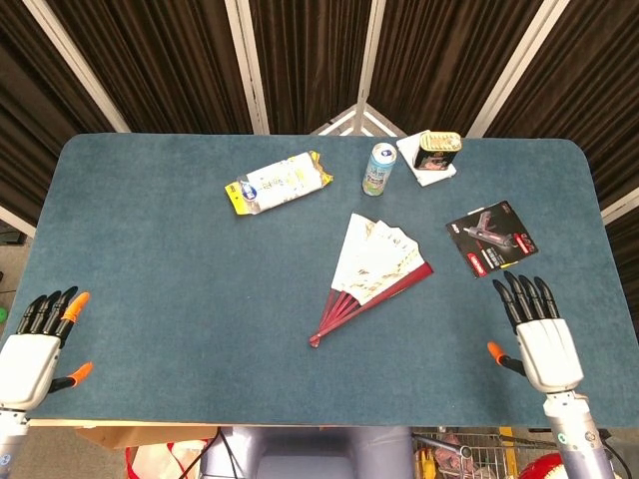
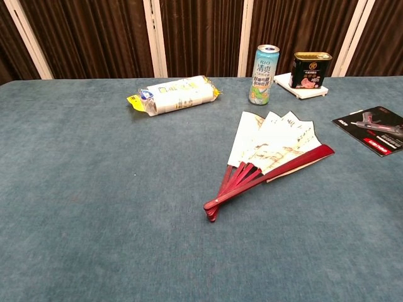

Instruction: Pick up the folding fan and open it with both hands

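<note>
1. Two hands show in the head view only, both low at the near edge of the table (image 1: 150, 259); the chest view shows neither.
2. Left hand (image 1: 35, 344) sits at the near left corner, palm down, fingers straight, slightly spread and pointing away from the robot, thumb out to the side. It holds nothing.
3. Right hand (image 1: 539, 334) sits near the near right corner in the same flat pose, fingers apart and stretched forward, thumb pointing inward. It holds nothing either.
4. Fan (image 1: 371, 274) lies flat near the table's middle, partly spread: pale leaves fanned toward the far side, red ribs meeting at a pivot pointing toward the near side. Both hands are well apart from it.
5. Beyond the fan stands a can (image 1: 379, 168), with a tin (image 1: 437, 150) on a white tray (image 1: 423, 172) just to its right.
6. Further left lies a yellow-and-white packet (image 1: 278, 183); right of the fan lies a black card (image 1: 492, 239), just beyond the right hand's fingertips.
</note>
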Controlling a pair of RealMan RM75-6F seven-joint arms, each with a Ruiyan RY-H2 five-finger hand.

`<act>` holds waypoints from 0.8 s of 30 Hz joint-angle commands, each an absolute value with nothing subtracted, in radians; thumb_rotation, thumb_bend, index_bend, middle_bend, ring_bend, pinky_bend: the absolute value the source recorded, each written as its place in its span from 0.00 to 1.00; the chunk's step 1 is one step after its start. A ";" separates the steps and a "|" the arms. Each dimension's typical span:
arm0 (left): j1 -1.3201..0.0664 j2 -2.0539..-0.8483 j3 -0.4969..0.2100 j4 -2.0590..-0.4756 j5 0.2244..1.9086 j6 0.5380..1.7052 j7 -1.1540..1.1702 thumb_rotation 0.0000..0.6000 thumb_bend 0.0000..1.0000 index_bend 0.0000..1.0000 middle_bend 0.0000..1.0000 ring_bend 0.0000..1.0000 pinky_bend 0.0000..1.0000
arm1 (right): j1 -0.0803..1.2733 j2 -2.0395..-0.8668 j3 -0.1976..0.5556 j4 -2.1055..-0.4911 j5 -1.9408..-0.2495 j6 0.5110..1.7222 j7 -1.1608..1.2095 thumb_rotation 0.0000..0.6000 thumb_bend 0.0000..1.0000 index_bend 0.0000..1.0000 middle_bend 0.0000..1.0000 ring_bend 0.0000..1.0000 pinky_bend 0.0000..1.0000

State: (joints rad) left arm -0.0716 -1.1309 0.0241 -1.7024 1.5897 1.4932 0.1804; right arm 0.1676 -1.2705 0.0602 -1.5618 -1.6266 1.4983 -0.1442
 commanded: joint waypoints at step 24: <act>-0.088 -1.142 0.013 -1.704 1.561 1.459 0.184 1.00 0.00 0.00 0.00 0.00 0.00 | 0.419 -1.767 0.135 -1.155 -1.606 1.272 -0.102 1.00 0.20 0.38 0.11 0.01 0.00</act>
State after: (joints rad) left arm -0.0876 -1.1427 0.0130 -1.7039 1.5609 1.4590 0.1848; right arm 0.3951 -1.7190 0.1251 -1.1985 -1.6206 1.2920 -0.1057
